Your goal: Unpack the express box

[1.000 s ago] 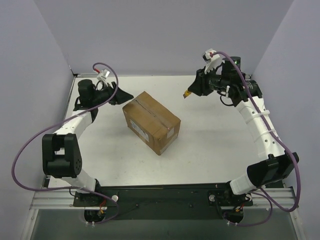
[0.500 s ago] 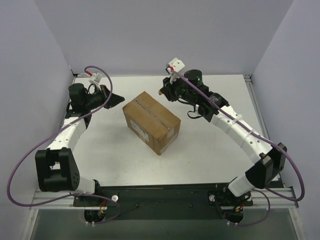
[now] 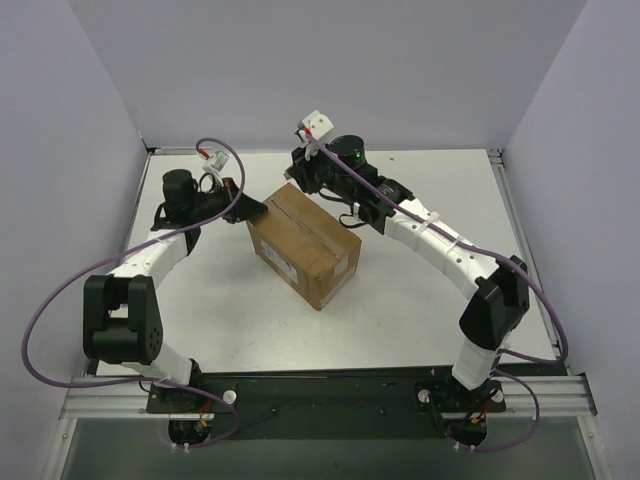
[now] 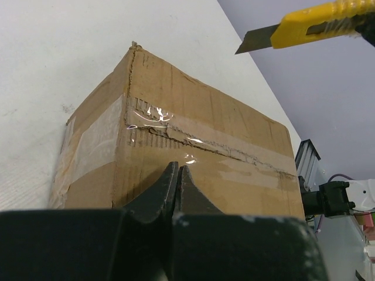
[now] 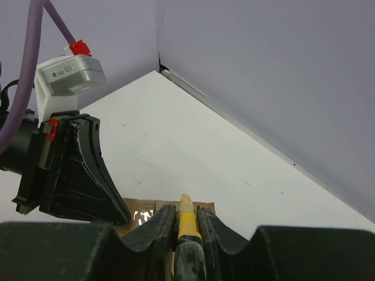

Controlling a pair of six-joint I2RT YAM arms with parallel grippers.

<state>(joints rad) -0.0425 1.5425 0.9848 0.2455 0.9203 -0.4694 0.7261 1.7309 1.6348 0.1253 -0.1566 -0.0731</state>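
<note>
The table is white and walled on three sides; its near edge is covered by the arm bases. The box stands at the table's centre, set at an angle to the edges, flaps shut. The left arm reaches in from the left, and the right arm stretches from the right base across to the box's far end. The left gripper is at the box's left end face. In the left wrist view its fingers are pressed together with nothing between them. Whether the tips touch the cardboard cannot be determined. The right gripper hangs over the far top corner of the box. In the right wrist view its fingers are clamped on a yellow knife, whose rear part is cut off by the frame. The top view hides most of the knife behind the gripper. The left wrist view shows the knife's blade extended, above the box and clear of it. Clear tape runs along the top seam and down the end face, wrinkled and glaring. A white label sits on the near left side; its print is unreadable.
</note>
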